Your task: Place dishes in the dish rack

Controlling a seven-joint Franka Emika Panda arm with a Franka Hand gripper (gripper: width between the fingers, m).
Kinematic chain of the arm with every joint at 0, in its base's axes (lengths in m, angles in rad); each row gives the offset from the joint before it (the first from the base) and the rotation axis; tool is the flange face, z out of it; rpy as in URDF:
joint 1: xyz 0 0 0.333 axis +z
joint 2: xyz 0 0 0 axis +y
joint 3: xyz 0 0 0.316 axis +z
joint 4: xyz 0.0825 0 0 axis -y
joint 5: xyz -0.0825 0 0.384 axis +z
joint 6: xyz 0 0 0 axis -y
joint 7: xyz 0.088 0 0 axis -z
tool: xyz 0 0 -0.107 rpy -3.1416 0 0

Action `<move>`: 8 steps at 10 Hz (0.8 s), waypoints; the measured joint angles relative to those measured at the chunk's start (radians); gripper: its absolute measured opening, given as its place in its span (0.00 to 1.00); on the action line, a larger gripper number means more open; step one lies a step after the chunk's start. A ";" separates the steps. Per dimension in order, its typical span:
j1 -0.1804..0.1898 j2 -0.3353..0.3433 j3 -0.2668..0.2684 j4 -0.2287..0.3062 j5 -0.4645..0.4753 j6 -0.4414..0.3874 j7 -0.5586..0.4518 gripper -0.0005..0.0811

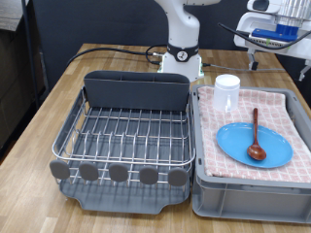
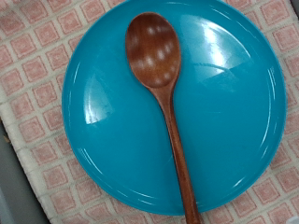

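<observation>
The light-blue plate (image 1: 236, 146) lies flat on the pink checked towel (image 1: 282, 107) in the grey crate (image 1: 248, 192), at the exterior view's right. The reddish-brown wooden spoon (image 1: 256, 131) lies across the plate, bowl towards the view's bottom. The white mug (image 1: 226, 92) stands upright on the towel behind the plate. The dish rack (image 1: 121, 131) sits to the left of the crate with nothing in it. The wrist view looks straight down on the plate (image 2: 103, 103) and the spoon (image 2: 154, 51). The gripper shows open at the exterior view's upper right; the arm's base (image 1: 182, 53) is also visible.
The rack's tall grey caddy (image 1: 136, 89) stands at its far side and round grey tabs (image 1: 119, 173) line its near edge. Both rack and crate rest on a wooden table (image 1: 49, 107). The open gripper hovers at the back right.
</observation>
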 joint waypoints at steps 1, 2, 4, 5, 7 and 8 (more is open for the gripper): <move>0.000 0.018 0.001 0.002 -0.009 0.016 0.010 0.99; 0.001 0.033 0.003 0.002 -0.014 0.031 0.014 0.99; 0.003 0.049 0.011 -0.021 -0.021 0.073 0.014 0.99; 0.004 0.050 0.016 -0.041 -0.021 0.091 0.012 0.99; 0.005 0.050 0.024 -0.088 -0.040 0.127 0.011 0.99; 0.005 0.050 0.024 -0.115 -0.060 0.154 0.012 0.99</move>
